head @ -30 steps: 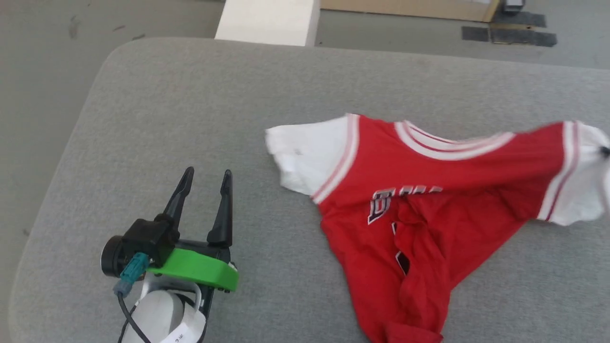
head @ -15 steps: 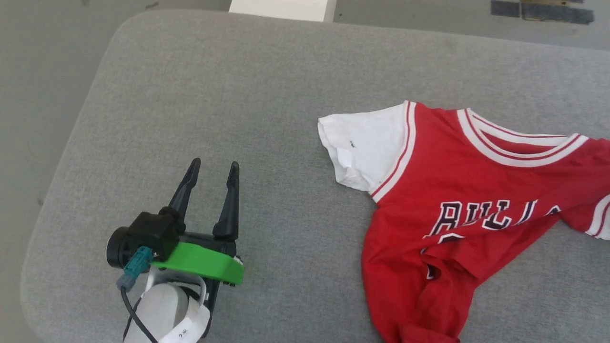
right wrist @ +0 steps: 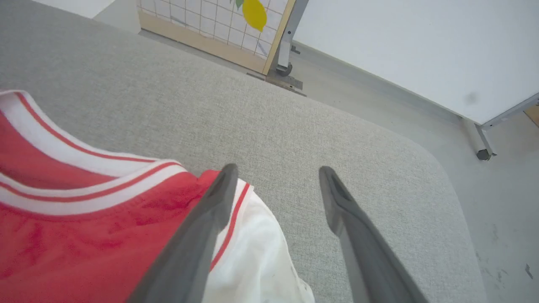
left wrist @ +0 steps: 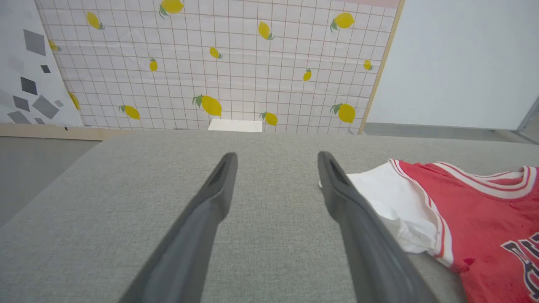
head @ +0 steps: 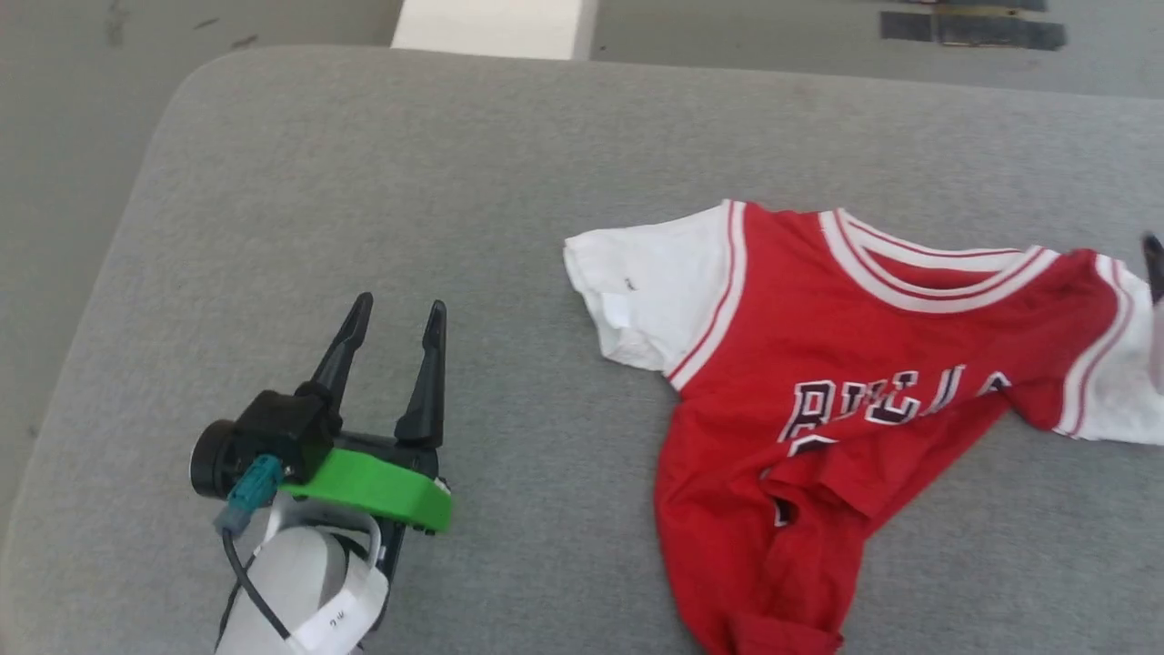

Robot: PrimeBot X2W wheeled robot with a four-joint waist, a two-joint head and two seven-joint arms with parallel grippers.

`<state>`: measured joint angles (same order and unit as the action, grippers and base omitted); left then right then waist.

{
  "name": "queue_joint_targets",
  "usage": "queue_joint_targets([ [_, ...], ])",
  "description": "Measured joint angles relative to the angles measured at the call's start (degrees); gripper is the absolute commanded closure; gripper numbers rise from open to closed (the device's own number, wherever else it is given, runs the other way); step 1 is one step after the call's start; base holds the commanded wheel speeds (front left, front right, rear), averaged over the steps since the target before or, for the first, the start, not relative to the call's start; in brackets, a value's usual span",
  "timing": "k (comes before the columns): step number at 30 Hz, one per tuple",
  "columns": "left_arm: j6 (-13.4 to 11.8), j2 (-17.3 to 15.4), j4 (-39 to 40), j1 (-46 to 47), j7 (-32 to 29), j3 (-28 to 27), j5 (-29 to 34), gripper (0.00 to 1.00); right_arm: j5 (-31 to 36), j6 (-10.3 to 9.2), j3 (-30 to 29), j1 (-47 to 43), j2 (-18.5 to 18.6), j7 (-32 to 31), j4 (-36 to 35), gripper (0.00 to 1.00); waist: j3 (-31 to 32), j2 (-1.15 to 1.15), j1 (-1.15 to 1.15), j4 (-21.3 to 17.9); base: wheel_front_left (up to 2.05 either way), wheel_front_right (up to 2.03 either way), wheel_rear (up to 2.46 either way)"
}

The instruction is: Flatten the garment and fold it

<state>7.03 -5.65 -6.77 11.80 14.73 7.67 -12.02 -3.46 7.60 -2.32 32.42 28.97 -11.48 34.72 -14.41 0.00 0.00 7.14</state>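
The garment point(head: 864, 364) is a red jersey with white sleeves and a partly readable black print. It lies crumpled on the grey cushion point(head: 455, 182), its hem bunched toward the near edge. The collar and left sleeve point(left wrist: 391, 202) lie fairly flat. My left gripper point(head: 400, 305) hovers open over bare cushion well left of that sleeve, nothing between its fingers point(left wrist: 276, 158). My right gripper point(right wrist: 278, 169) is open just above the right sleeve point(right wrist: 252, 261), empty; one fingertip point(head: 1153, 264) shows at the head view's right edge.
The cushion's rounded far-left corner and left edge drop to grey floor. A white block point(head: 491, 25) stands beyond the far edge, with dark tape patches point(head: 964, 27) on the floor. A lemon-patterned panel point(left wrist: 210, 63) and a metal stand leg point(right wrist: 286, 63) stand behind.
The right sleeve, raised and blurred a second ago, now rests on the cushion. More of the chest print shows. The head camera has shifted; my left gripper has stayed put.
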Motion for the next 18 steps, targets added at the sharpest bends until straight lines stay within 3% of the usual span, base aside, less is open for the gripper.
queue_joint_targets([
  [1, 0.0, -1.3, -2.1, 1.7, -1.1, 0.8, -0.9, 0.0, -3.0, 0.0, 0.0, -0.4, -2.6, 5.9, -3.8, 0.0, 0.7, 0.0, 0.0, -1.9, 0.0, 0.0, 0.0],
  [8, 0.0, -7.1, -6.4, 7.8, -11.9, 5.6, -4.6, 0.0, -6.9, -0.01, -1.9, -8.5, -9.7, 16.3, -17.2, 0.0, 1.5, 0.0, 0.0, -6.9, 0.0, 0.0, 0.0],
  [14, 0.1, -14.3, -7.1, 16.3, -22.2, 14.0, -12.5, 0.0, -7.2, -0.01, -3.9, -17.8, -17.0, 20.2, -27.9, 0.0, 1.2, 0.0, 0.0, -11.3, 0.0, 0.0, 0.0],
  [18, 0.1, -19.7, -8.3, 22.9, -30.2, 21.2, -18.5, 0.0, -6.6, -0.02, -5.4, -22.5, -21.5, 20.7, -31.4, 0.0, 0.5, 0.0, 0.0, -14.0, 0.0, 0.0, 0.0],
])
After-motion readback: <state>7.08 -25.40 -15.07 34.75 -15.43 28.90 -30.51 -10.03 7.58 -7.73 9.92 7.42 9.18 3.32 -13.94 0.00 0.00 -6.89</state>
